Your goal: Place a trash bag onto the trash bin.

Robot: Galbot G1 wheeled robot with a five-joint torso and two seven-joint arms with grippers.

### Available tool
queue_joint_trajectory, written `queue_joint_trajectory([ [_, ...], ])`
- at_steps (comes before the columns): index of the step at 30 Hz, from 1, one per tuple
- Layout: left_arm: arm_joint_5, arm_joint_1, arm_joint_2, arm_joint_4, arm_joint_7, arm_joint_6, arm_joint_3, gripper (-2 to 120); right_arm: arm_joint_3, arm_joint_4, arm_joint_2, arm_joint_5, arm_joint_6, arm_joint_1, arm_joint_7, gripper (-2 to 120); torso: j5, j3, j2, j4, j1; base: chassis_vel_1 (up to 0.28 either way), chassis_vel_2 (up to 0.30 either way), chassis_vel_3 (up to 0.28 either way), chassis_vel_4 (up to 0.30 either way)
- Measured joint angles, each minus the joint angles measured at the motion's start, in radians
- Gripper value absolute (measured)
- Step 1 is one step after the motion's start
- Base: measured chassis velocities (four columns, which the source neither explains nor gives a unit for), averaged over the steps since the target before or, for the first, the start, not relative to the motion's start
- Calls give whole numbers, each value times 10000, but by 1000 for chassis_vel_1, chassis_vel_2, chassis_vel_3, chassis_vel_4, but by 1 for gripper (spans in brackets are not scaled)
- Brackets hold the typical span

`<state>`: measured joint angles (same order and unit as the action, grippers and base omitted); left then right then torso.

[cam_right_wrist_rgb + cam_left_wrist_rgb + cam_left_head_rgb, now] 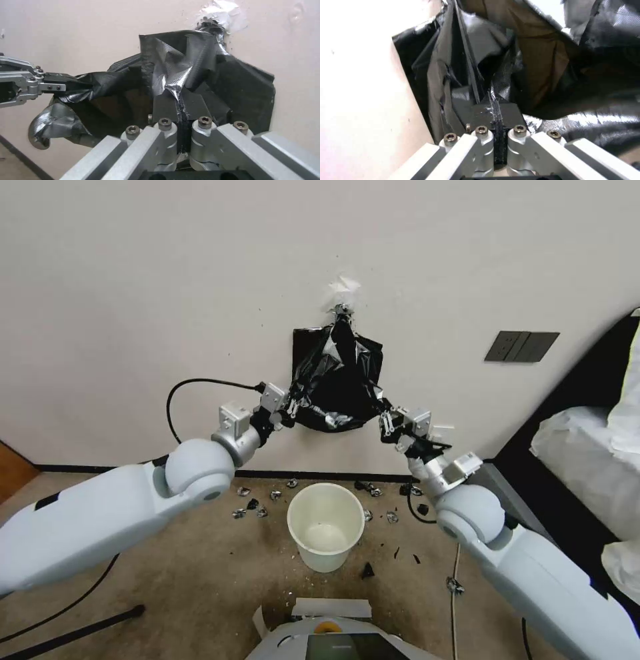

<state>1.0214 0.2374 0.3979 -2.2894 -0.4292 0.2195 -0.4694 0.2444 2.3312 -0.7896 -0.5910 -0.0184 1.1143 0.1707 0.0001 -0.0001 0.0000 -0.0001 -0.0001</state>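
Black trash bag [338, 380] hanging on the wall, left gripper [293, 411] and right gripper [385, 421] each pinched closed on its lower corners, cream trash bin [326, 527] on the carpet below.

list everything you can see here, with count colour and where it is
trash bag: one, glossy black, hanging on the wall from a clip, pulled out at both sides
bag stack: one, flat black, on the wall behind the trash bag
trash bin: one, cream-white, upright on the carpet below the bag, nothing inside
scraps: many, black and silvery, littered on the carpet around the bin
wall plate: one, dark grey, on the wall to the right
cable: one, black, looping from the left wrist
left hand: one, silver and black, shut on the bag's left edge
right hand: one, silver and black, shut on the bag's right edge
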Motion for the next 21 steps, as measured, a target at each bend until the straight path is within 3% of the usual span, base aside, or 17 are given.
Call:
queue_joint_trajectory([
  [11,-500,1727,-24,-588,-8,-107,1150,0,439,953,-11,-310,-233,1330,180,0,-3,0,0,3,0,0,0,0,0],
  [21,-712,1637,746,-211,-76,-141,717,0,633,755,-214,52,-209,2207,213,0,0,1,0,1,1,0,0,0,0],
])
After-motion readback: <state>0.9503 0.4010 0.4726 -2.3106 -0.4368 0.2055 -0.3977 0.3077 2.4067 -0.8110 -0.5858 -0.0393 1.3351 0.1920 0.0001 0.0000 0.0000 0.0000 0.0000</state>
